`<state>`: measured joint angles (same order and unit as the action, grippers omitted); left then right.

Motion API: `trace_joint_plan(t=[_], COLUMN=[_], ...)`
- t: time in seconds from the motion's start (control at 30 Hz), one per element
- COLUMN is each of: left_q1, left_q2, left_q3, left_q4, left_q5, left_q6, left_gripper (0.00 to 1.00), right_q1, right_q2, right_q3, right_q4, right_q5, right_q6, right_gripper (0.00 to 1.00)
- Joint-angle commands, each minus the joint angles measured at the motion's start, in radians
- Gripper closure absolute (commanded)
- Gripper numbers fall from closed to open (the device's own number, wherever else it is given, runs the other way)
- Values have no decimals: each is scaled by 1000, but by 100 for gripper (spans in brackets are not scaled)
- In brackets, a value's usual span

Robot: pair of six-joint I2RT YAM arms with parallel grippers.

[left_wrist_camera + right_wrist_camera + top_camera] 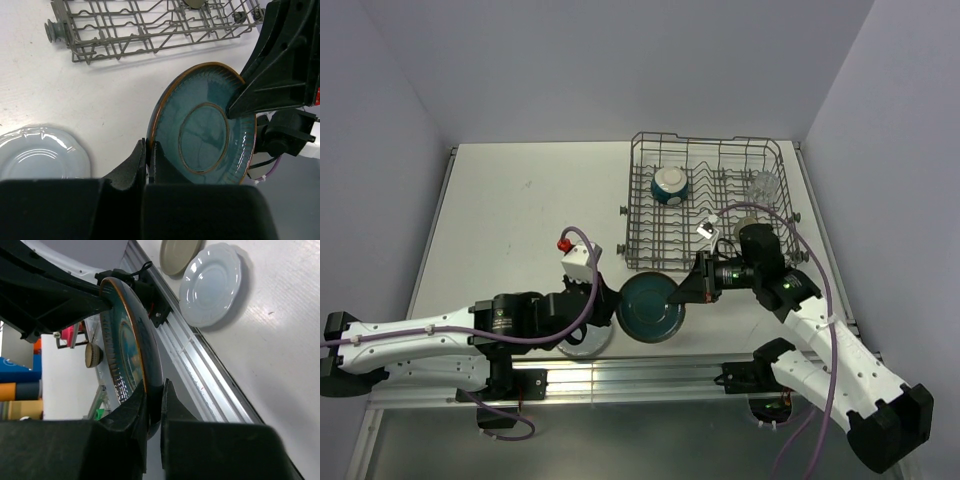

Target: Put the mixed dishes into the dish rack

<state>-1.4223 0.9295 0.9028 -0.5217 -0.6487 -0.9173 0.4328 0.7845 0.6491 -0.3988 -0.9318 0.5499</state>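
Above table, left gripper, right gripper pinch plate.

right hand: pinching dark teal plate rim | pale blue plate: flat

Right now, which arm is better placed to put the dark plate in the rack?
Probably right: the right gripper pinches the plate beside the rack; the left gripper grips its opposite rim, farther away.

White table, pale lavender walls on three sides, metal rail in front
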Motion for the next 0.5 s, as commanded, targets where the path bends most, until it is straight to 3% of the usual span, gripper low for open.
trace_joint_plan(t=[0.0, 0.07, 0.17, 0.2, 0.23, 0.27, 0.3, 0.47], left_q1=[-7, -7, -7, -7, -7, -7, -7, -7], left_q2=[-20, -14, -11, -12, -14, -17, -20, -37], left_q3=[42, 59, 85, 90, 97, 102, 107, 111], left_q4=[106, 63, -55, -93, -131, -211, -251, -324], left_q5=[6, -21, -112, -136, -164, -211, -232, -282], left_q6=[23, -6, -105, -138, -178, -252, -290, -342], left_gripper=[100, 99, 58, 39, 29, 7, 2, 1], right_q1=[41, 64, 83, 86, 86, 92, 95, 98], right_q2=[22, 35, 13, -5, -13, -17, -18, 68], right_q3=[50, 63, 81, 92, 105, 138, 161, 397], right_q4=[49, 26, 9, -21, -37, -49, -99, -251], right_q5=[-24, 34, 166, 209, 250, 305, 345, 609], right_q6=[-4, -21, -47, -79, -100, -134, -174, -359], right_gripper=[100, 100, 100, 100, 100, 100, 100, 100])
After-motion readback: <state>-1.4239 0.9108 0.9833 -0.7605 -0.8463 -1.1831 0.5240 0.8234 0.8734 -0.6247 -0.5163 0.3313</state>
